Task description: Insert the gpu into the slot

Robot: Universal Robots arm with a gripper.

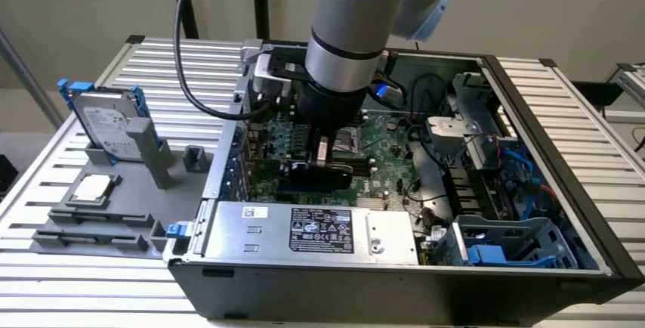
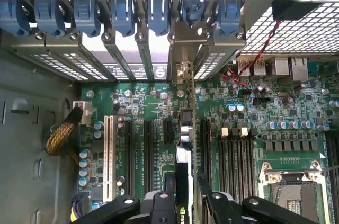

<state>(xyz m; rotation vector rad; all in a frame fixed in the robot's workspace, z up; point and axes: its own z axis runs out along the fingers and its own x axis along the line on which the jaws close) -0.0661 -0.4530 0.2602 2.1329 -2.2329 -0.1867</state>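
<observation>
Reaches down into the open computer case (image 1: 564, 267) on the slatted counter (image 1: 60, 283). Grips the gpu (image 1: 320, 175) by its upper edge, with the pincer (image 1: 322, 158) closed on both faces. Holds the card upright and edge-on over the green motherboard (image 2: 153, 102), between black expansion connectors and the memory slots (image 2: 233, 152), one end toward the blue bracket clips (image 2: 122, 12) at the rear wall. Cannot tell contact of the lower edge with the board. Works well apart from the grey hard drive (image 1: 106, 120) propped on the counter, at the exterior view's left.

Computer case (image 1: 403, 294), grey rack (image 1: 151, 199) on table (image 1: 594, 139)
</observation>
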